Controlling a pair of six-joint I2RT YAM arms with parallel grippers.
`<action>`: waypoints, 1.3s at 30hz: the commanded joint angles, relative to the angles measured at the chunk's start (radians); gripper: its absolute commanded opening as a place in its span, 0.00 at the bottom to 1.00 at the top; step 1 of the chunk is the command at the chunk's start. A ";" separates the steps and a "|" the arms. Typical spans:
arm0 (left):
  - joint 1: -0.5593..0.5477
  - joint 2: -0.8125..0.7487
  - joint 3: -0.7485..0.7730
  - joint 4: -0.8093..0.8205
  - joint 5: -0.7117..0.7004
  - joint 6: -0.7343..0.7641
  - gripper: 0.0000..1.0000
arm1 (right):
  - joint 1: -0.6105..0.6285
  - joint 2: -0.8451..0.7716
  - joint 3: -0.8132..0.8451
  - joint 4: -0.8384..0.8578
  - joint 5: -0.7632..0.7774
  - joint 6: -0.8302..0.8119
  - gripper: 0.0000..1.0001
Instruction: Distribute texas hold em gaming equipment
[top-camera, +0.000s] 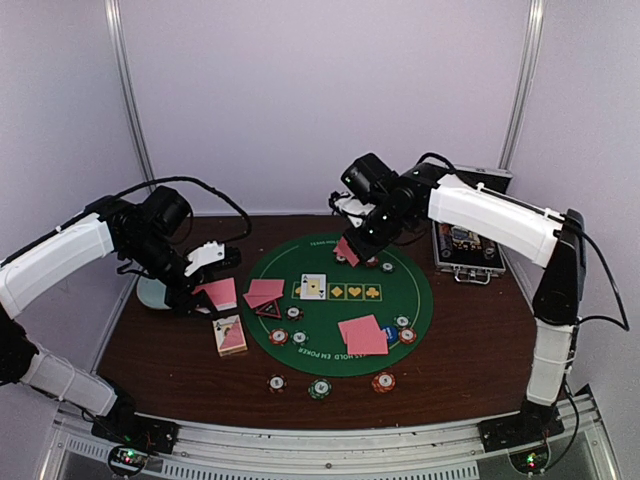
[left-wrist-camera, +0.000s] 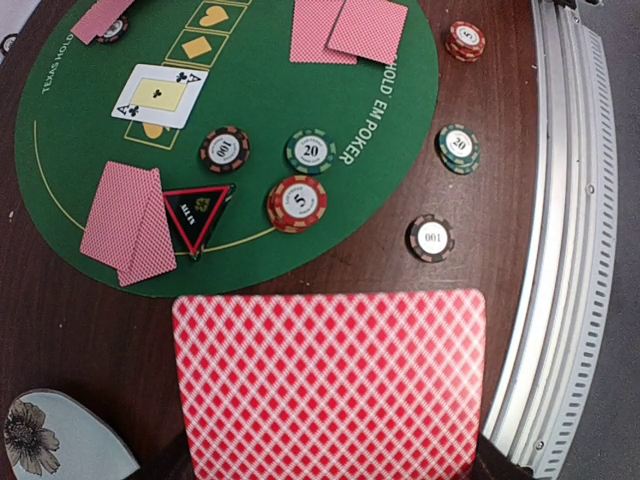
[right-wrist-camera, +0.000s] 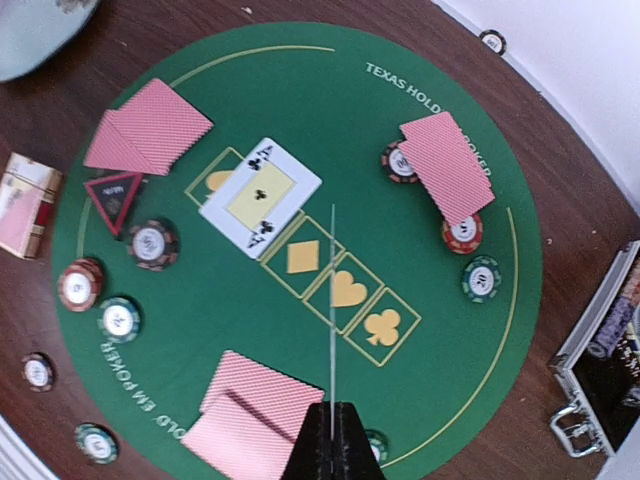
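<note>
Left hand (left-wrist-camera: 325, 474) clamped on red-backed card (left-wrist-camera: 330, 385); right hand (right-wrist-camera: 332, 445) pinching edge-on card (right-wrist-camera: 332, 300).

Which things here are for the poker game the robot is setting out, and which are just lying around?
For the game:
- red-backed cards
- face-up ace
- striped chips
- black triangle marker
- metal case

Just lying about:
- flowered blue dish
</note>
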 joint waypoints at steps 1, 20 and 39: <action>0.004 -0.019 0.015 -0.004 0.009 0.005 0.00 | 0.010 0.038 -0.036 0.078 0.252 -0.270 0.00; 0.004 -0.034 -0.002 -0.014 0.003 0.005 0.00 | 0.162 0.223 -0.306 0.797 0.646 -0.950 0.00; 0.004 -0.035 -0.007 -0.012 -0.006 0.017 0.00 | 0.171 0.324 -0.267 0.639 0.564 -0.815 0.00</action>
